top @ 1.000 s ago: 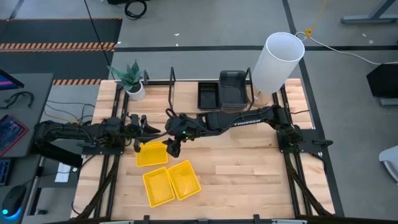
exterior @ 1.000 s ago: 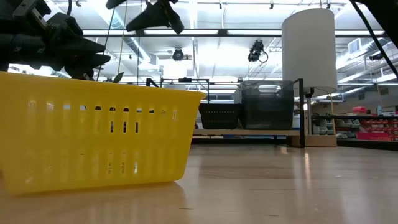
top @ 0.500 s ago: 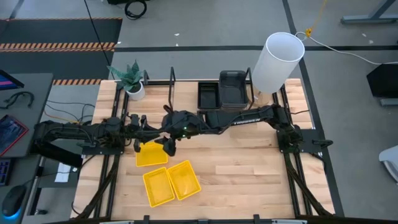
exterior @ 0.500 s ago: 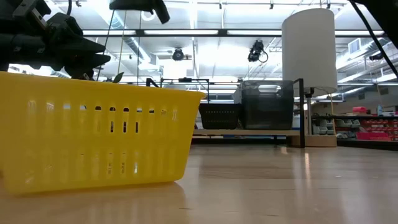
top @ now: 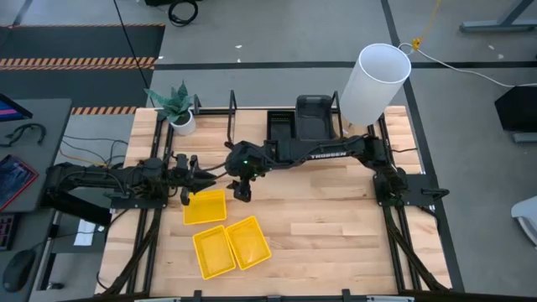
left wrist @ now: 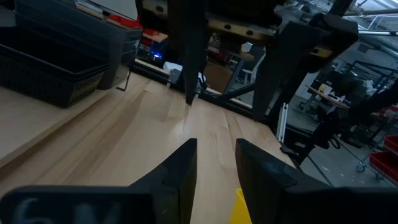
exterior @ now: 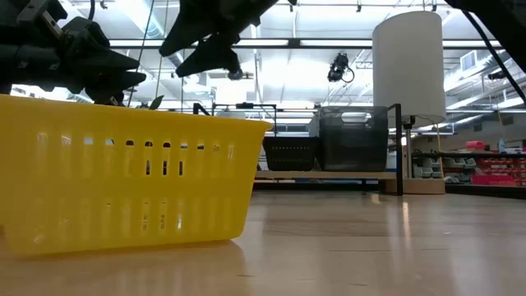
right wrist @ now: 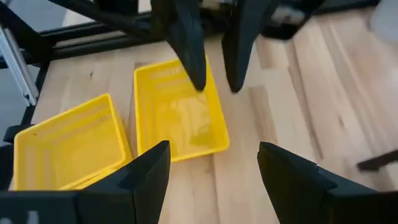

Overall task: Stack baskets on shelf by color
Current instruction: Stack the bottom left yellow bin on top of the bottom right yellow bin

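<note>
Three yellow baskets sit on their bottoms on the table: one (top: 205,207) just near of the grippers, and two (top: 214,252) (top: 248,241) side by side closer to the near edge. On the shelf (top: 252,134) at the far side rest a black slotted basket (top: 279,127) and a smoky grey one (top: 312,117). My left gripper (top: 188,191) is open, its fingertips over the first yellow basket's far left rim (right wrist: 168,68); I cannot tell whether they touch it. My right gripper (top: 242,193) is open and empty, hovering above that basket's far right corner.
A tall white cylinder (top: 373,82) stands at the shelf's right end. A potted plant (top: 176,109) stands at the far left corner. Bare wood lies right of the yellow baskets. In the low view the nearest yellow basket (exterior: 123,177) fills the left.
My right gripper has come down a little, still above the yellow basket's far right corner. In the low view it came down tilted. The left arm and all baskets have stayed where they were.
</note>
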